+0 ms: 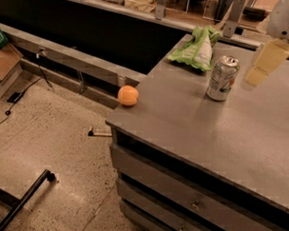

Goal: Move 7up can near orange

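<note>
The 7up can (223, 78) stands upright on the grey counter (192, 124), silver with green and red marks and a pull-tab top. The orange (128, 95) sits at the counter's left edge, well left of the can. My gripper (263, 64) hangs above the counter at the upper right, just right of the can and apart from it; only one pale yellow finger (266, 61) shows below the white wrist.
A light green snack bag (198, 47) lies just behind the can. The counter has drawers (189, 204) on its front. The speckled floor (53, 147) lies to the left, with a black bar (22, 199) and a cable.
</note>
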Action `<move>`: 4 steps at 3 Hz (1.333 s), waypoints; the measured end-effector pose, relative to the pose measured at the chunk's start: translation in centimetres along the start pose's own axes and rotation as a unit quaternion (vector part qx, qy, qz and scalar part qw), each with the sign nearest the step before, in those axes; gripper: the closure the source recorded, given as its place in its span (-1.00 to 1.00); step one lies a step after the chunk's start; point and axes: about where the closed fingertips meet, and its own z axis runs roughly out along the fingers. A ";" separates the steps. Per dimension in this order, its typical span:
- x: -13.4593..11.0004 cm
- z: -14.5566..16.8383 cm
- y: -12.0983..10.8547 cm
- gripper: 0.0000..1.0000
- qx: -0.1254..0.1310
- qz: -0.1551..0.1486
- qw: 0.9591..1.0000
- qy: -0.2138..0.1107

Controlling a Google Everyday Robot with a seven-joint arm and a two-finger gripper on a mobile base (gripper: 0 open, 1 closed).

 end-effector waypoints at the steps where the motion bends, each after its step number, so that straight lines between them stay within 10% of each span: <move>1: -0.7 2.8 -2.8 -1.00 -0.008 0.019 1.000 -0.013; 3: 0.3 8.3 -5.1 -1.00 -0.047 0.063 0.997 -0.021; 4: 0.8 9.6 -5.1 -0.47 -0.062 0.076 0.995 -0.024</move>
